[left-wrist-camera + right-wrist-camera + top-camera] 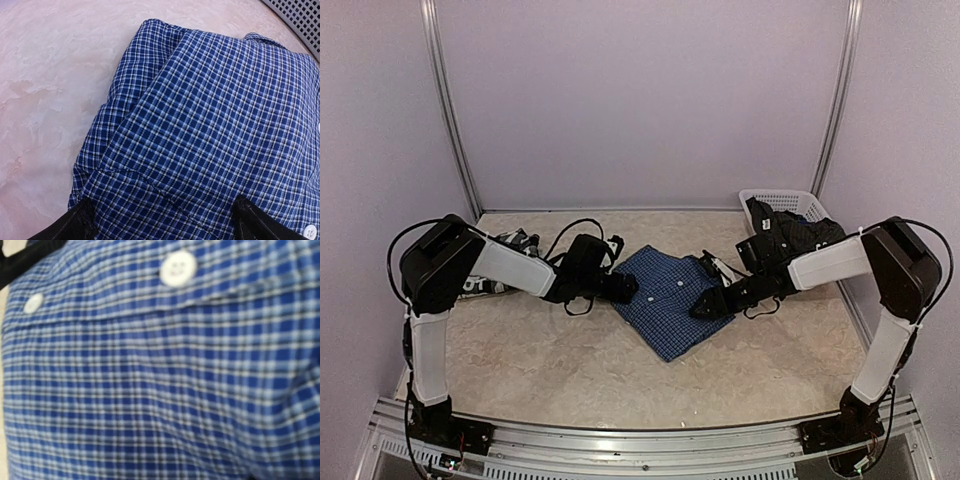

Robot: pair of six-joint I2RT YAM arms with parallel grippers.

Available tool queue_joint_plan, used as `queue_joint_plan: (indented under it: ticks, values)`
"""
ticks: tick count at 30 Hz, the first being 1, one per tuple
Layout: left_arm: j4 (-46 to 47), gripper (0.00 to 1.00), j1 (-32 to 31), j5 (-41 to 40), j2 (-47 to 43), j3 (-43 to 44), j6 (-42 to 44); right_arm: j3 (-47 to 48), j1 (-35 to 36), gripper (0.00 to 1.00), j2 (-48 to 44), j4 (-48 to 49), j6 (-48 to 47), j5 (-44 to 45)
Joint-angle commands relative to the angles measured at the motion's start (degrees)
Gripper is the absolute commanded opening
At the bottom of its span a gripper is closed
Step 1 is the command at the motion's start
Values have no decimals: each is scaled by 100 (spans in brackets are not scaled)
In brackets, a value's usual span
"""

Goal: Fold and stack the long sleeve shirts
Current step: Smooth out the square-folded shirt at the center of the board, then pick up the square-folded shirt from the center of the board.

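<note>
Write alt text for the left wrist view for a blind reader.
A folded blue cloth shirt with a fine dark check fills most of the frame, lying on a mottled beige table. Two black fingers stand wide apart at the bottom edge, and a white perforated plastic basket shows top right.

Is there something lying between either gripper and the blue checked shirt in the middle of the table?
Nothing visible does. The left gripper stands open directly over one side of the blue shirt, and the right gripper is right at the opposite side. The right wrist view is almost filled with its cloth.
</note>
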Motion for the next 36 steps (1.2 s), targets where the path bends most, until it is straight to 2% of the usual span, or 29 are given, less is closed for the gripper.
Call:
queue_joint_plan:
  ticks: [1,4,9,18,24,31,36]
  values:
    - [36,93,41,-113,-378,-148,-50,450,29,75,-378,-701,-184,303]
    - [208,99,46,-318,-672,-116,-47,951,21,80,-413,-1087,-358,486]
    - [459,99,37,-209,-1186,-267,-165,1822,-77,87,-217,-1497,-639,932]
    - [401,98,-138,163,-1917,-1126,-1041,3785,-569,90,1244,-2539,-856,1086]
    - [333,98,-550,199,-1959,-1411,-1583,4516,-880,90,2090,-2765,-779,324]
    - [451,98,-848,126,-1567,-1461,-1789,4464,-1226,89,2545,-2577,-523,-1052]
    - [557,98,-888,158,-1401,-1537,-1915,4353,-1338,89,2721,-2474,-430,-1527]
